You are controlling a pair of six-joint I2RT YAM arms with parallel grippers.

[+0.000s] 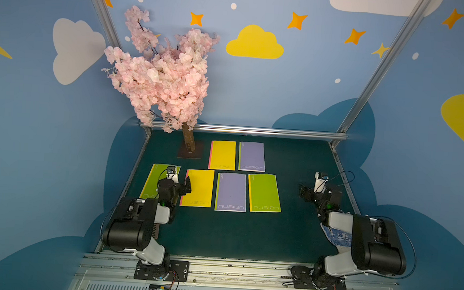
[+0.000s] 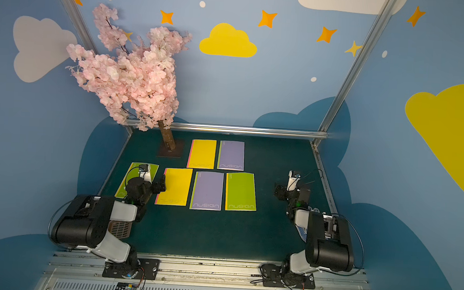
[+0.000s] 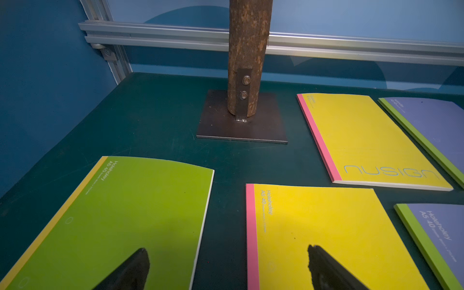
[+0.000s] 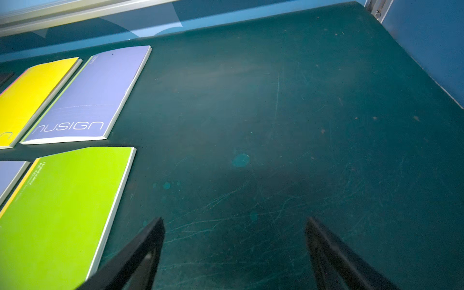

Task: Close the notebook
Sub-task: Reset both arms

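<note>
Several closed notebooks lie flat on the dark green table point(image 1: 233, 234) in two rows; none shows an open page. My left gripper point(image 1: 177, 183) hangs open low over the gap between the leftmost green notebook point(image 1: 152, 181) and the yellow notebook point(image 1: 199, 188). In the left wrist view the left gripper point(image 3: 227, 251) has one fingertip over the green notebook point(image 3: 120, 221), whose far edge bows up slightly, and one over the yellow notebook point(image 3: 326, 226). My right gripper point(image 1: 319, 193) stands open over bare table, right of the other green notebook point(image 4: 57, 213), holding nothing.
A pink blossom tree point(image 1: 160, 72) rises from a trunk bolted to a metal base plate point(image 3: 241, 125) at the back left. An aluminium rail point(image 1: 242, 129) borders the far edge. A blue-dotted white cloth point(image 1: 338, 237) lies under the right arm.
</note>
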